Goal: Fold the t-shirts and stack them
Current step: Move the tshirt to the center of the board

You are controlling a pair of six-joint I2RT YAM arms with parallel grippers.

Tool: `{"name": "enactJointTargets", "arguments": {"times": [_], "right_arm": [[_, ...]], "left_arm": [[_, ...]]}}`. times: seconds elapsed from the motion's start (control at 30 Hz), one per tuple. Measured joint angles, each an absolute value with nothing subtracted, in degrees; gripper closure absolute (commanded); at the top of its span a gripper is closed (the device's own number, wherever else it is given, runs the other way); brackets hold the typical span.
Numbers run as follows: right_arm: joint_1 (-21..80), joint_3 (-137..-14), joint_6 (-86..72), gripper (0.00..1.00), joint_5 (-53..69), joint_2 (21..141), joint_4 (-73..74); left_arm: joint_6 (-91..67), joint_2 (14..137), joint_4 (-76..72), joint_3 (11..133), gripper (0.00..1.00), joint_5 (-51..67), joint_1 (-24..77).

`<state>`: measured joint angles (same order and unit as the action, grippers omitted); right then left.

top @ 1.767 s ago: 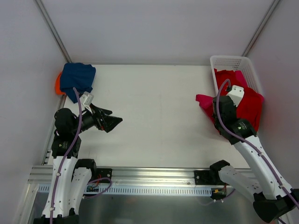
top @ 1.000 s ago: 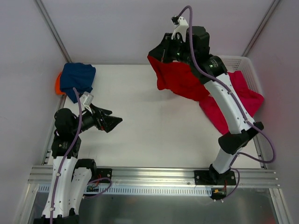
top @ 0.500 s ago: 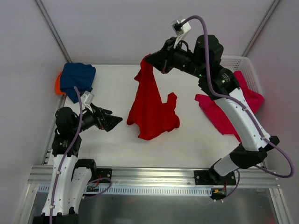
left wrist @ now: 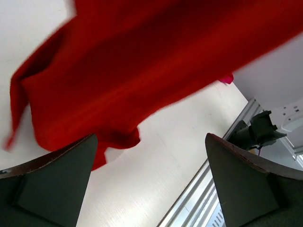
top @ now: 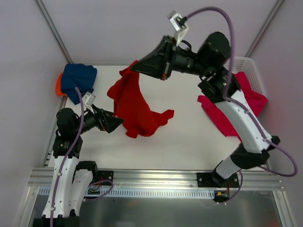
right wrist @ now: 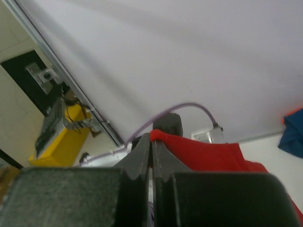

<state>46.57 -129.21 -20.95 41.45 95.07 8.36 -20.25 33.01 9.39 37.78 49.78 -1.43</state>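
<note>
A: How many shirts?

B: Four, all soft cloth; the bright red t-shirt [top: 135, 106] hangs over the middle of the white table [top: 189, 137], its top edge pinched in the closed right gripper [top: 136, 67]; the navy blue t-shirt [top: 79, 78] lies on the orange t-shirt [top: 58, 85] in the far-left corner; the magenta-pink t-shirt [top: 222, 113] spills from the white plastic lattice basket [top: 232, 61].

A: And the left gripper [top: 113, 124]?

B: Spread wide, holding nothing, near the red hem; its wrist view shows mostly red cloth; the pinch shows in the right wrist view.

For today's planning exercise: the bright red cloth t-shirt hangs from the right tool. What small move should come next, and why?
Probably pinch the lower edge of the bright red cloth t-shirt with the open left tool: the shut right tool holds one end high, the rest hangs above the white table near the left tool.
</note>
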Motion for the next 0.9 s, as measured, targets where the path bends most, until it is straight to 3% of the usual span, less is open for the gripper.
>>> {"name": "enactJointTargets", "arguments": {"times": [0.13,0.37,0.63,0.77,0.9], "right_arm": [[46.41,-111.87,-14.00,1.00,39.77,78.37,12.19],[46.33,-108.90,-5.02,1.00,39.27,63.37,17.45],[46.33,-93.30,0.32,1.00,35.44,52.62,20.56],[46.33,-87.79,1.65,1.00,33.01,51.18,22.13],[46.33,-84.40,4.40,1.00,26.02,50.04,26.52]], "left_arm": [[-19.97,32.99,9.58,37.78,0.01,48.29,-1.43],[-18.94,33.32,12.49,38.02,0.01,38.37,-1.43],[-22.76,41.06,13.47,42.44,0.01,32.47,-0.67],[-25.23,44.84,11.60,42.50,0.01,31.51,6.07],[-25.67,49.93,8.14,42.37,0.01,29.95,19.00]]}}
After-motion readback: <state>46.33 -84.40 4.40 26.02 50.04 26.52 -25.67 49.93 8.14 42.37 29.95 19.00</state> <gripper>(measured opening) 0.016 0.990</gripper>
